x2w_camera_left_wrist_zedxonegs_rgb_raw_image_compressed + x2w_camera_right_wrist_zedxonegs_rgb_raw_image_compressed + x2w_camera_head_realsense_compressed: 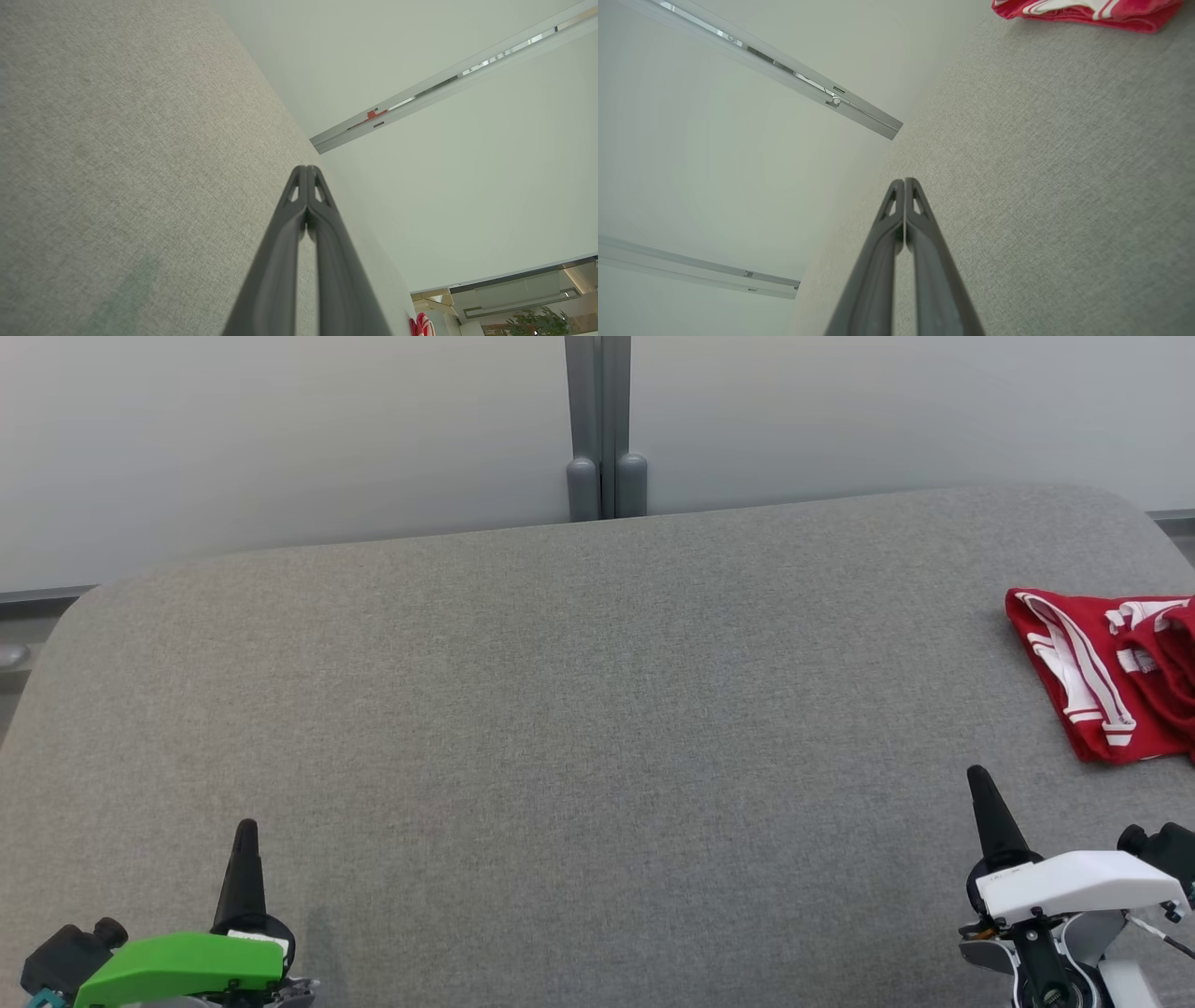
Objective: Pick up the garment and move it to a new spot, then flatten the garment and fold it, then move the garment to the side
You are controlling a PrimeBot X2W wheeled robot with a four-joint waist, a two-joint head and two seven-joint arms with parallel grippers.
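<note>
1. Red cloth with white stripes is making up the garment (1153, 714), which is lying bunched and partly folded on the grey fabric worktop (579, 728), at the worktop's right edge towards its far side. The head view's border is cutting off its right part.
2. White bands are running in pairs down the garment's left fold, and shorter white strips are showing near its top. The rest is showing plain red, with soft creases where the layers are overlapping.
3. Seen from the right wrist, the garment (1125, 21) is lying low on the worktop, with a red edge underneath and white stripes on top.
4. Seen from the left wrist, a small sliver of the garment (420, 325) is peeking out at the worktop's far end, too small for detail.
5. Left jaws, under a green housing (177, 966), are sitting at the worktop's near left. Their dark fingers (285, 247) are pressing together and gripping nothing.
6. Right jaws, under a white housing (1074, 882), are sitting at the worktop's near right. Their fingers (924, 252) are likewise meeting tip to tip with nothing between them, well apart from the garment.
7. Behind the middle of the worktop's far edge, a grey post (605, 429) is standing against a pale wall (280, 439).
</note>
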